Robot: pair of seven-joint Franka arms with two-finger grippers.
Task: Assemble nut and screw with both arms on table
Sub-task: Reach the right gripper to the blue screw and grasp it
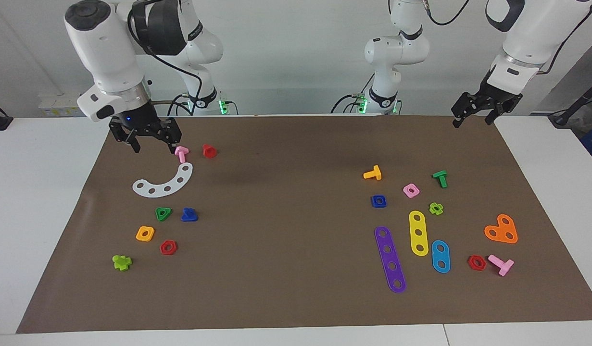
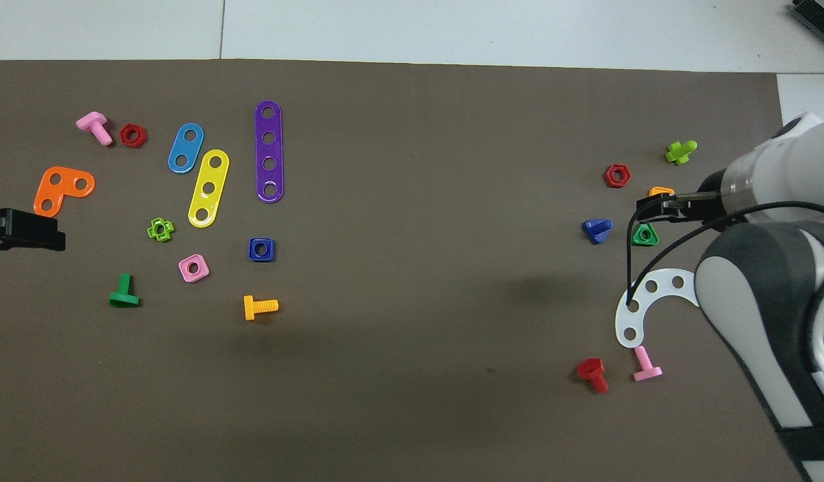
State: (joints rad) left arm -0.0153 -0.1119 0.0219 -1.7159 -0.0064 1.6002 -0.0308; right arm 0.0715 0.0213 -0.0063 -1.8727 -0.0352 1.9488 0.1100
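Note:
The dark-blue square nut (image 1: 379, 201) lies flat on the brown mat (image 1: 286, 192) toward the left arm's end; it also shows in the overhead view (image 2: 261, 249). The dark-blue screw (image 1: 189, 215) with the triangular head lies toward the right arm's end, beside a green triangular nut (image 1: 163, 213); the overhead view shows it too (image 2: 597, 229). My right gripper (image 1: 154, 146) is open and empty in the air over the mat by the white curved strip (image 1: 163, 182), apart from the screw. My left gripper (image 1: 472, 120) is open and empty over the mat's corner, waiting.
A pink bolt (image 1: 181, 154) and a red bolt (image 1: 209, 151) lie just by the right gripper. An orange square nut (image 1: 145, 233), a red hex nut (image 1: 168, 247) and a lime piece (image 1: 121, 262) lie near the screw. A yellow bolt (image 1: 372, 173), a pink nut (image 1: 411, 190) and coloured strips (image 1: 390, 259) surround the blue nut.

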